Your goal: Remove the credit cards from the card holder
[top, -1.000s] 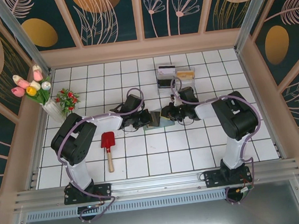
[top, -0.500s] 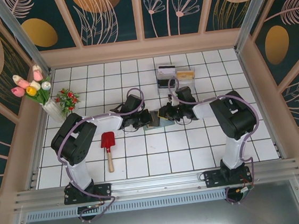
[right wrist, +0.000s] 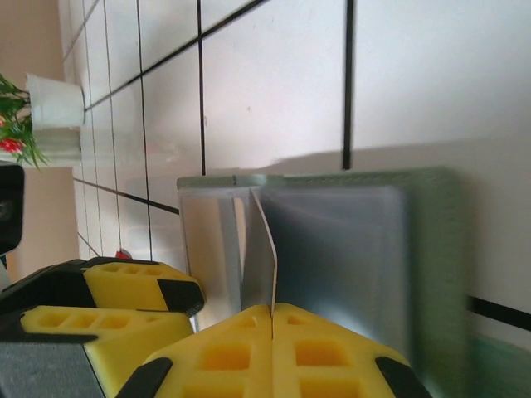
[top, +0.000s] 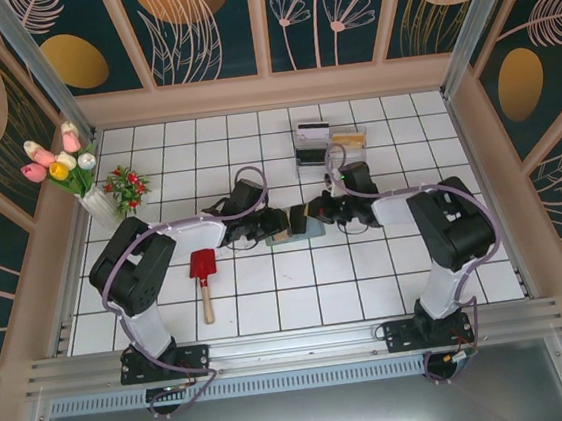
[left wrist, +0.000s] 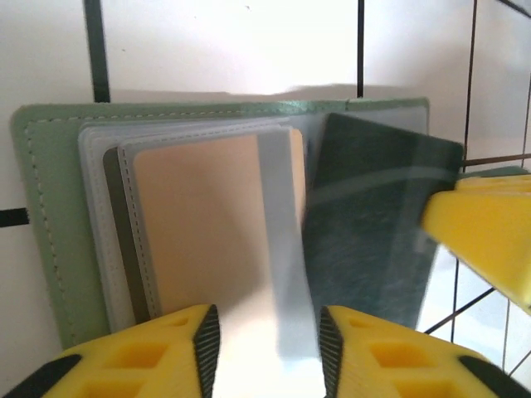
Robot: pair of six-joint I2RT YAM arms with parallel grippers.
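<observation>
**Top view.** Holder [top: 301, 232]: laid open and flat on the tiles at mid-table, between the two arms. The left gripper [top: 275, 233] is set at its left edge and the right gripper [top: 309, 215] at its right. Jaw state cannot be read here. Two clear boxes [top: 329, 145] are noted near the back wall, well apart from the holder. A black-striped white piece and a tan piece are seen in them. These are judged to be cards already put aside, though this cannot be confirmed.

**Left wrist view.** The holder [left wrist: 41, 224] is seen spread, with a green border around blue-grey pockets. The tan card [left wrist: 207, 232] is seated in its pocket, not drawn. The dark card [left wrist: 373, 224] is tilted and looks partly slid out toward the right edge, its corner met by a yellow right finger [left wrist: 485, 236]. The left gripper [left wrist: 264, 336] is narrowly parted, with a pale clear flap [left wrist: 280, 249] running up between the jaws. No grip on it can be confirmed.

**Right wrist view.** The right gripper [right wrist: 272, 327] is closed, pads together on a thin sheet seen edge-on, judged to be the dark card. The holder [right wrist: 436, 249] lies flat beyond.

**Status.** Extraction is judged under way. The dark card is partly freed but not yet clear of the holder. The tan card is untouched. Both are left to be pulled out.
</observation>
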